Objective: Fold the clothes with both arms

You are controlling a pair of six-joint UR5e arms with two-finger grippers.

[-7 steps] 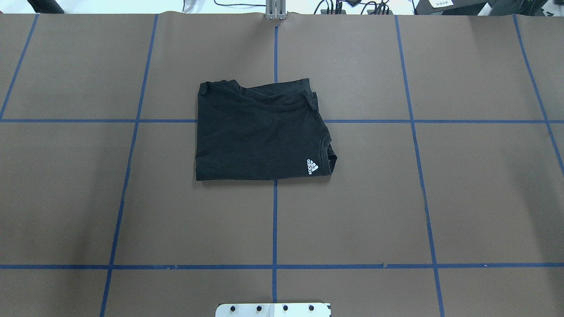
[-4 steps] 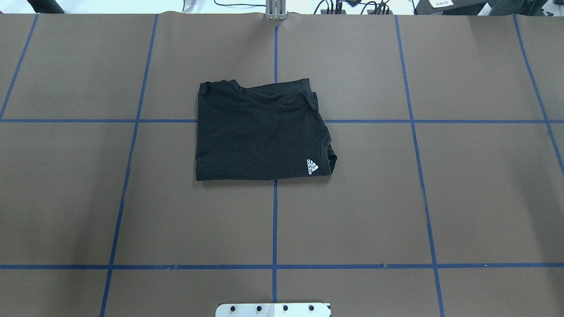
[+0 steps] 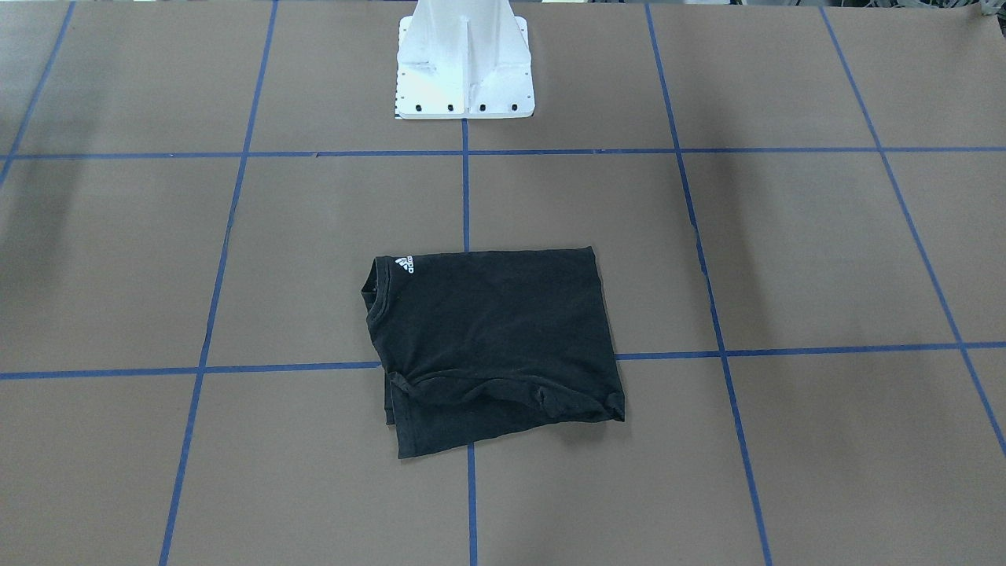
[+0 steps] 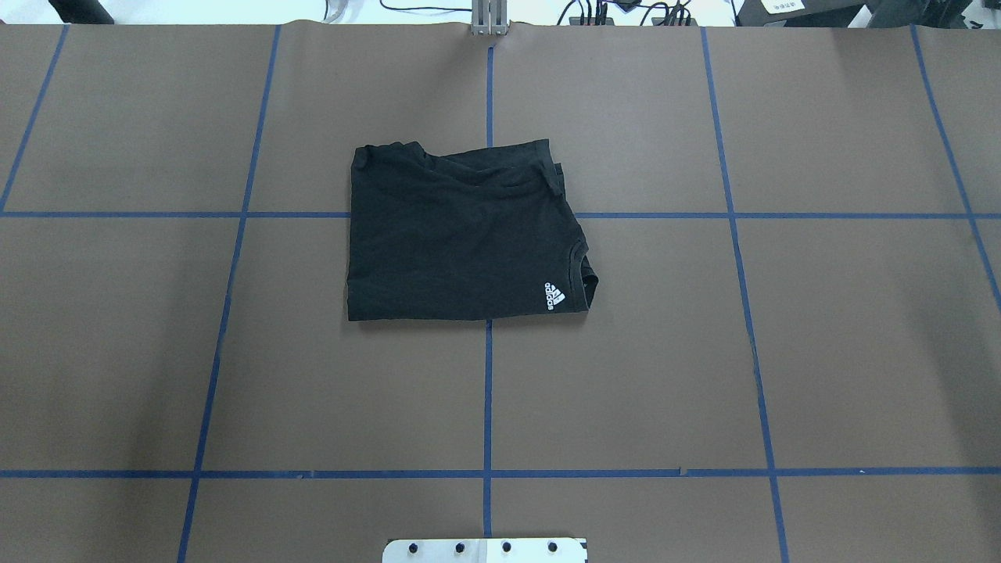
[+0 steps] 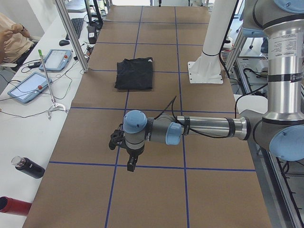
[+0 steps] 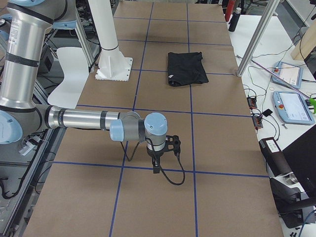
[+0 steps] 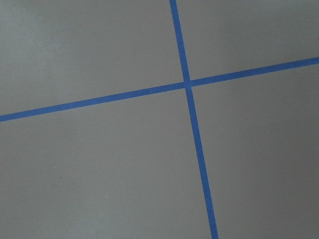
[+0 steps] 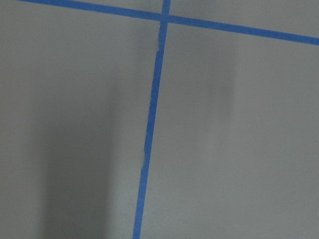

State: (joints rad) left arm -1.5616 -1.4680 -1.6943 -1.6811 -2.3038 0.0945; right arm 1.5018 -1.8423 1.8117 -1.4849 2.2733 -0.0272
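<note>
The shirt (image 4: pixel 465 234) lies folded in the middle of the table (image 4: pixel 704 352), while the left claw (image 5: pixel 131 164) and right claw (image 6: pixel 156 167) hang over opposite ends, likely parked clear with folding done; whether they are apart or together I cannot tell.

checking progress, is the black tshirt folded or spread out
Folded. The T-shirt lies as a compact rectangle, layered edges showing, logo at one corner.

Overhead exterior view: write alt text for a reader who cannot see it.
A black T-shirt, folded into a rough rectangle, lies near the middle of a brown table gridded with blue tape. Its white Adidas logo shows at the near right corner.
</note>
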